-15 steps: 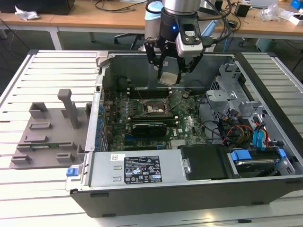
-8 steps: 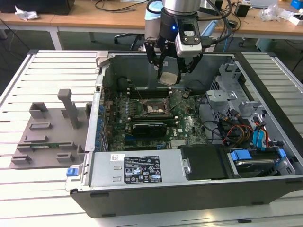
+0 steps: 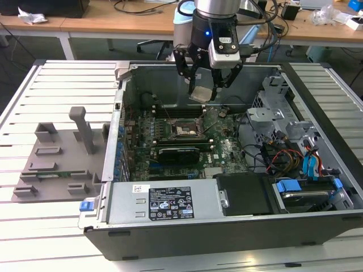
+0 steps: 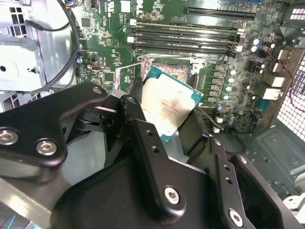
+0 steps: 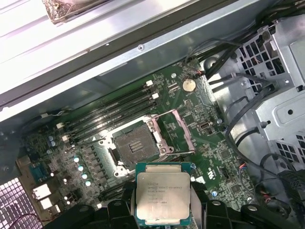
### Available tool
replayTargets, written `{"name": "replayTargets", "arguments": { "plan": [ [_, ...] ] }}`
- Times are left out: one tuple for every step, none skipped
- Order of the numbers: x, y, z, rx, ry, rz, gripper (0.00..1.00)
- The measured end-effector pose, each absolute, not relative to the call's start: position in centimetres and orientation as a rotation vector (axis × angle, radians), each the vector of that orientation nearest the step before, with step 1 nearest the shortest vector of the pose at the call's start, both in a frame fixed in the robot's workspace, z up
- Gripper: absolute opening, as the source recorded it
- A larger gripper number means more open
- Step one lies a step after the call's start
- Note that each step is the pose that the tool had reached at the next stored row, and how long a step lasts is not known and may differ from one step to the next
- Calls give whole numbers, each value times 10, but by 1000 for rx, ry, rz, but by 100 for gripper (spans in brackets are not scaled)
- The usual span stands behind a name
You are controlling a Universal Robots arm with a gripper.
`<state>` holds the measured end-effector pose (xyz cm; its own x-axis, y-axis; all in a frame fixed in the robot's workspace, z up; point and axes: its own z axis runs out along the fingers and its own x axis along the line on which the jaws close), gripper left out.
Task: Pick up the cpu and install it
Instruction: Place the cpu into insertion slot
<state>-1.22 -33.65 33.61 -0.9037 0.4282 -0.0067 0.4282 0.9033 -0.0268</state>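
Note:
The cpu (image 3: 201,93), a flat square chip with a silvery top and teal rim, hangs tilted in the air over the back of the open computer case (image 3: 102,164). My gripper (image 3: 203,94) is shut on it, one black finger on each side. In both wrist views the cpu (image 4: 167,107) (image 5: 163,193) sits between the black fingers (image 4: 136,124), above the green motherboard (image 5: 200,105). The dark square socket (image 5: 135,144) lies bare with its metal bracket (image 5: 177,133) swung open beside it. In the exterior view the socket (image 3: 184,131) is below and slightly toward the exterior view's left of the chip.
A long black expansion card (image 3: 178,153) lies just in front of the socket. Memory slots (image 4: 186,36) run behind it. A metal drive cage (image 3: 272,110) with cables and blue connectors fills the case's right. A grey fixture tray (image 3: 57,164) rests on the slatted table at the left.

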Motion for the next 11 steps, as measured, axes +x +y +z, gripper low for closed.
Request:
{"name": "replayTargets", "arguments": {
  "plan": [
    [-12, -337, 336, 696, 3063, -43, 55],
    [-12, -337, 336, 704, 3061, -43, 55],
    [-12, -337, 336, 708, 3060, -43, 55],
    [-12, -337, 336, 713, 3059, -43, 55],
    [-12, -337, 336, 718, 3058, -43, 55],
    [-12, -337, 336, 723, 3056, -43, 55],
    [-12, -337, 336, 728, 3055, -43, 55],
    [-12, -337, 336, 733, 3054, -43, 55],
    [-12, -337, 336, 740, 3053, -43, 55],
    [-12, -337, 336, 745, 3051, -43, 55],
    [-12, -337, 336, 750, 3050, -43, 55]
  ]
}}
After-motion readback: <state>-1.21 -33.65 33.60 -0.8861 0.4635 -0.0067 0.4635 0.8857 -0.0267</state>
